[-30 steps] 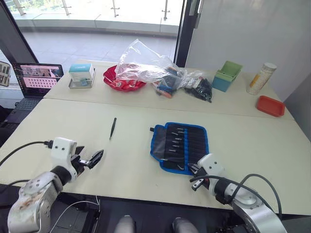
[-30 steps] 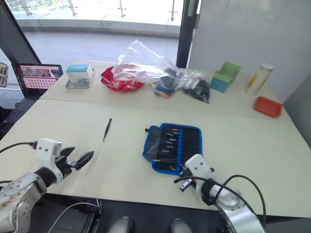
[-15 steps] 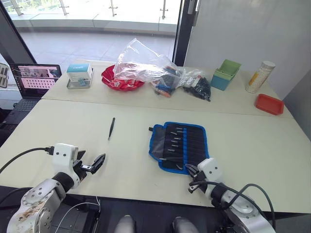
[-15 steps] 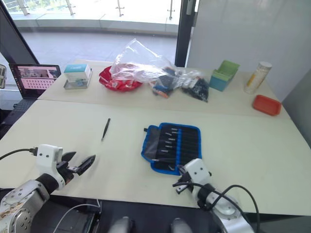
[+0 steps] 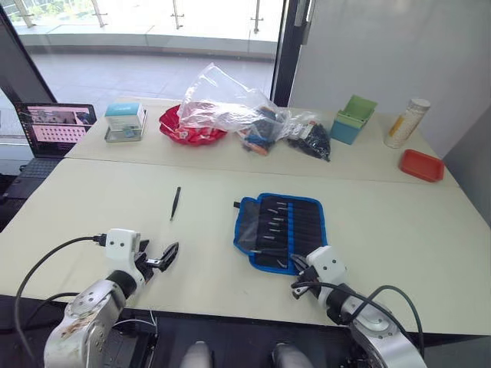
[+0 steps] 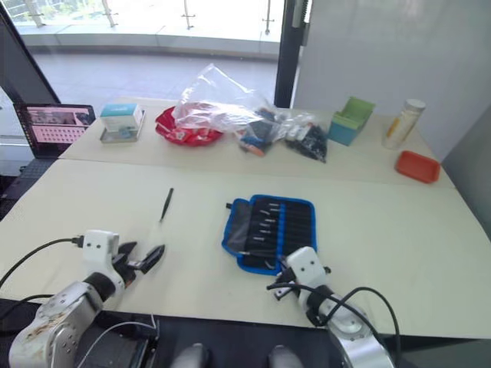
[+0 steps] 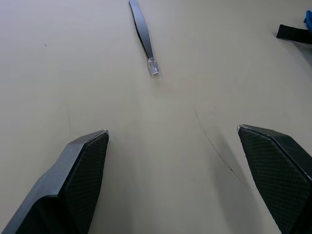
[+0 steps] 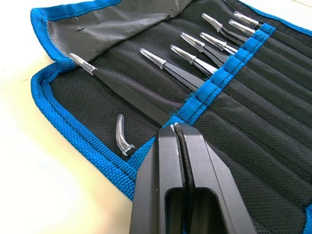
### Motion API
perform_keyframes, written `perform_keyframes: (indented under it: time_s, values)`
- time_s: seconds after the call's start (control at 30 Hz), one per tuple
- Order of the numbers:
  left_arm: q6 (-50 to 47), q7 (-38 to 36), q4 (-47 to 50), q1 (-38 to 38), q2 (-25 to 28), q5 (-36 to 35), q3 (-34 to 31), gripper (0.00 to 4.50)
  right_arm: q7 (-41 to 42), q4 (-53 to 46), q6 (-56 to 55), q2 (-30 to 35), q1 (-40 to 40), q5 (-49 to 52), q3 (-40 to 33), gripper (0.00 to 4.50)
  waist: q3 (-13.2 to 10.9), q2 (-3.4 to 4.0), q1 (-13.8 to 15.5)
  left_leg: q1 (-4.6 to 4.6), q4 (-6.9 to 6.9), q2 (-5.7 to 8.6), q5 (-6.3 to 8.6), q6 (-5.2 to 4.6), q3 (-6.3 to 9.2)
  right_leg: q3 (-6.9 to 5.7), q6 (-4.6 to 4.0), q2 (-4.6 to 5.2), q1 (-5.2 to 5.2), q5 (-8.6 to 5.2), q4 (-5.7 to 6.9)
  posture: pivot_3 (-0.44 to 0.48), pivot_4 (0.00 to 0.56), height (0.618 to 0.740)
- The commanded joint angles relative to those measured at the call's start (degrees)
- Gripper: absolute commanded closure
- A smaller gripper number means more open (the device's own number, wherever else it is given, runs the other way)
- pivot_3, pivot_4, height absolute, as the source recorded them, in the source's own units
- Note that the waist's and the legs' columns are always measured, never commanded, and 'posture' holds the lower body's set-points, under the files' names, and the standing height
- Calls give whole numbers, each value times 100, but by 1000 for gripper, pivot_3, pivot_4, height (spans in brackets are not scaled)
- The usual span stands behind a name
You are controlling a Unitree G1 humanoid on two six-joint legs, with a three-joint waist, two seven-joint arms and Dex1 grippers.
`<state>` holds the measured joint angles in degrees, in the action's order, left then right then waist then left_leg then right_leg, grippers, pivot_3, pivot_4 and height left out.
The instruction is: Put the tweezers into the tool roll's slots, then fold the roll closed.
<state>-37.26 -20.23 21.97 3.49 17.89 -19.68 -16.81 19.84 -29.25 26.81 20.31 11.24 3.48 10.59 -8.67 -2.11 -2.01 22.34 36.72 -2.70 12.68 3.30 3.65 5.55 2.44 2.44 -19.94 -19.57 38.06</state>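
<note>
The tool roll (image 5: 282,228) lies open on the near table, black with blue binding. Several black tweezers (image 8: 195,62) sit in its slots (image 8: 253,97), their tips under clear caps. Another pair of tweezers (image 5: 175,203) lies loose on the bare tabletop, left of the roll; it also appears in the left wrist view (image 7: 143,36). My left gripper (image 5: 163,258) hovers open near the front edge, well short of that loose pair, with nothing between its fingers (image 7: 83,161). My right gripper (image 8: 175,128) is shut, its tip resting over the roll's near end at the blue band.
On the far table stand a boxed item on a tray (image 5: 123,120), a red bowl (image 5: 188,132), clear plastic bags (image 5: 238,107), a green container (image 5: 354,119), a bottle (image 5: 406,123) and a red tray (image 5: 421,165); a laptop stands beside the table, off its left edge.
My left gripper has shifted a little to the right, still open. The right gripper stays shut at the roll's near end. The loose tweezers have not moved.
</note>
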Motion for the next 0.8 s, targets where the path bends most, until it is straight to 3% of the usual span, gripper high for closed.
perform_keyframes:
  time_s: [0.03,0.23,0.43,0.8]
  values:
    - [258,301,-616,-283,-97,316,260,31,28,332,467,14,173,-50,220,4500,12,4,0,-4,0,0,0,0,0,0,0,-1,4,0,0,0,150,723]
    - [837,517,-2190,-1394,-333,761,761,31,-66,162,592,-60,171,-21,190,4500,66,49,52,-22,-1,4,0,-1,-1,1,2,-1,22,-1,-1,0,150,723]
    - [1235,889,-3547,-2211,-611,1072,818,31,-79,104,613,-35,182,-11,118,4500,85,70,98,-46,-1,10,0,-1,0,0,10,0,50,-6,-7,0,150,723]
    - [1441,814,-3588,-2210,-818,1000,746,3500,-150,182,471,-45,313,-101,78,4500,94,80,126,-50,-2,15,1,0,2,-1,17,6,68,-10,-24,0,150,723]
